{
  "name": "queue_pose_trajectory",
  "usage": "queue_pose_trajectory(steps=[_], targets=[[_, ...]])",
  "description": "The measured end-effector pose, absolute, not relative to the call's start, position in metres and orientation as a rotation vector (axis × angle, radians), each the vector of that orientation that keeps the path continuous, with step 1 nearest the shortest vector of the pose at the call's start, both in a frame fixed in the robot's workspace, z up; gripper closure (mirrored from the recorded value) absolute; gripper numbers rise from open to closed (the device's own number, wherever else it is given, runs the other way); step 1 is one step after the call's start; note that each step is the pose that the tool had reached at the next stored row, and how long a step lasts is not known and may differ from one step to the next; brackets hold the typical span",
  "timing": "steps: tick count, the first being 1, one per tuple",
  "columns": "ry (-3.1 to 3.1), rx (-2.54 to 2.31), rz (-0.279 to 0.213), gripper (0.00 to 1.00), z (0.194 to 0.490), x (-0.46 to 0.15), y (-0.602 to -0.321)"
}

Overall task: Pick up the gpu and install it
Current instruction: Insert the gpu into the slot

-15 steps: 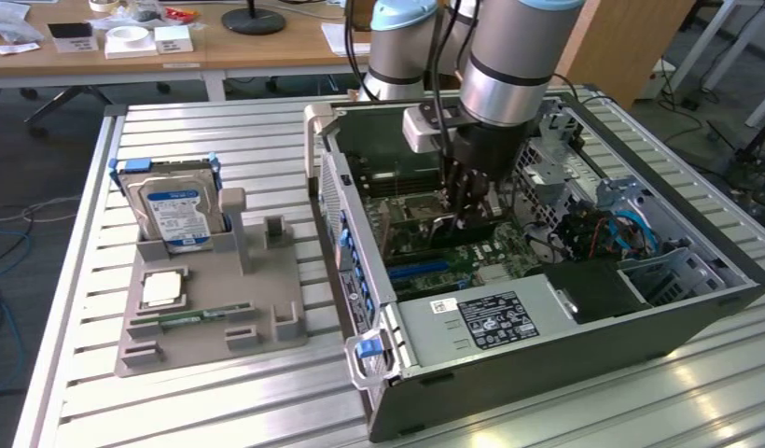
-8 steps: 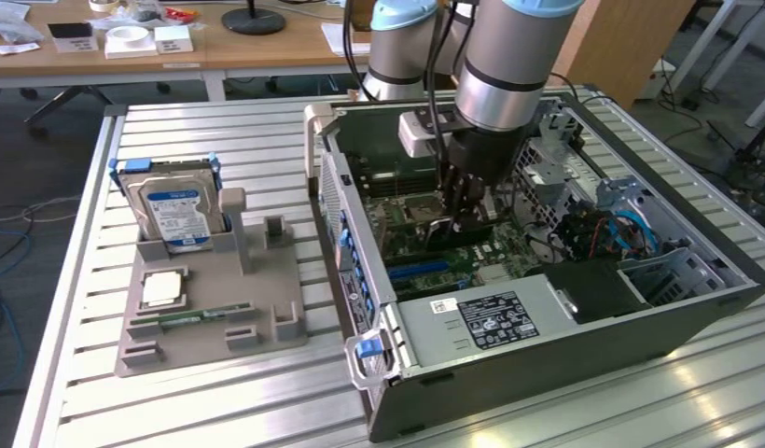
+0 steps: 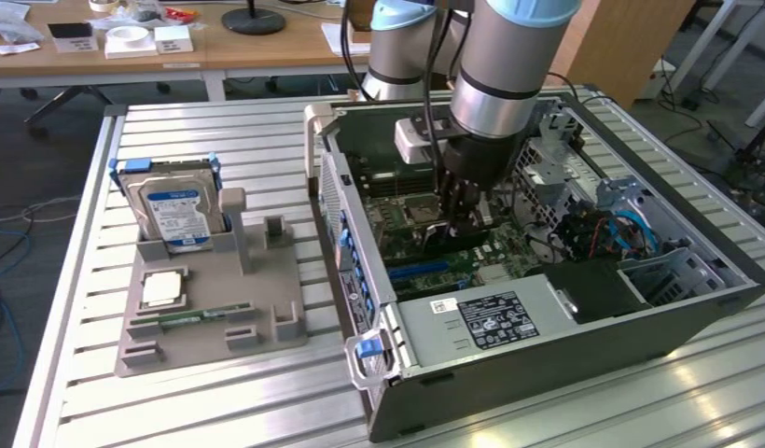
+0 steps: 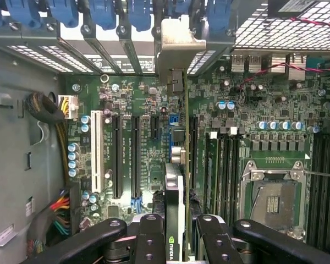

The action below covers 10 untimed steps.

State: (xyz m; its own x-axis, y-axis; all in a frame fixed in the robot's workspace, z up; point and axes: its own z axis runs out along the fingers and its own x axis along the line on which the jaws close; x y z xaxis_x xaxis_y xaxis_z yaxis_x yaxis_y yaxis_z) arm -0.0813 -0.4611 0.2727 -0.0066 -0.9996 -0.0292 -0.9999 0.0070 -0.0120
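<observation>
As fingers (image 4: 149, 237) pinch gpu (image 4: 174, 192) between them, it stands over motherboard (image 4: 126, 99).

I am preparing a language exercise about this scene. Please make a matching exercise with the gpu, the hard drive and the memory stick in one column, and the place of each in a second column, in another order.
Things:
1. gpu
2. hard drive
3. memory stick

Places:
A. standing on its edge at the back of the grey holder
B. standing on its edge in the front half of the grey holder
C. inside the computer case, held in the gripper

Right pairs: 1-C, 2-A, 3-B
</observation>
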Motion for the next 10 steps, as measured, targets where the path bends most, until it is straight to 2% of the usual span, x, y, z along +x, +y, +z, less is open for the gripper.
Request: queue_pose_trajectory(steps=[10], targets=[[2.208,-2.193,0.019,0.73,0.2719,-0.0855,-0.4611]])
